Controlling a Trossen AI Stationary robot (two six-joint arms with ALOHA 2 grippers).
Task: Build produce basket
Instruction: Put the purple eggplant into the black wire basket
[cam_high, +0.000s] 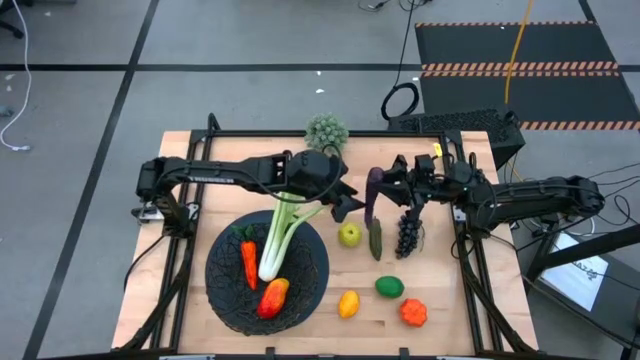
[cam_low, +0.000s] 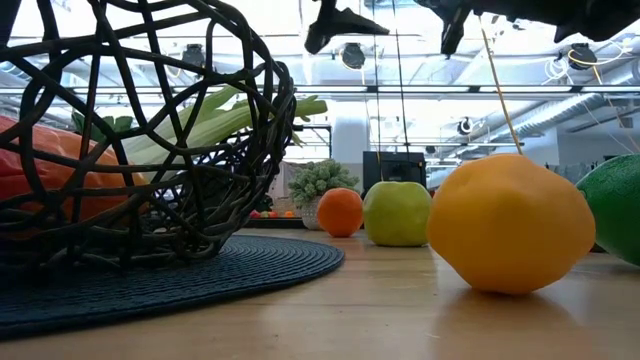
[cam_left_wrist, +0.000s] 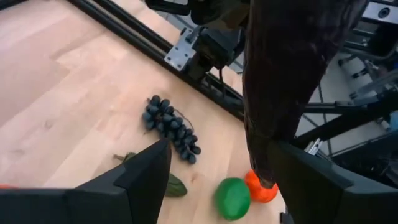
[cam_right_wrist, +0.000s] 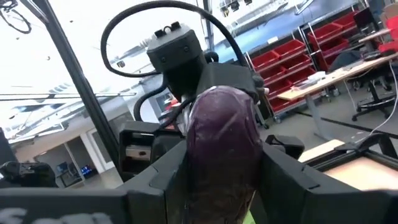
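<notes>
My right claw (cam_right_wrist: 221, 180) grips the purple eggplant (cam_right_wrist: 222, 130) upright, seemingly offering it to my left claw (cam_high: 345, 207), which is spread open beside it and nearer the basket (cam_high: 215, 270).

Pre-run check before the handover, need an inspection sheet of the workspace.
Surface: wooden table, nothing spilled.
Job's things: basket holds carrot, celery and mango. Loose on the table: apple, cucumber, grapes, lemon, lime, red-orange fruit.
Clutter: spiky plant at the far edge.
Grippers: right gripper shut on a purple eggplant, raised above the table; left gripper open, beside the eggplant.
Cables: black loop and yellow cable on the floor.
Surroundings: striped mat; no person seen.
</notes>
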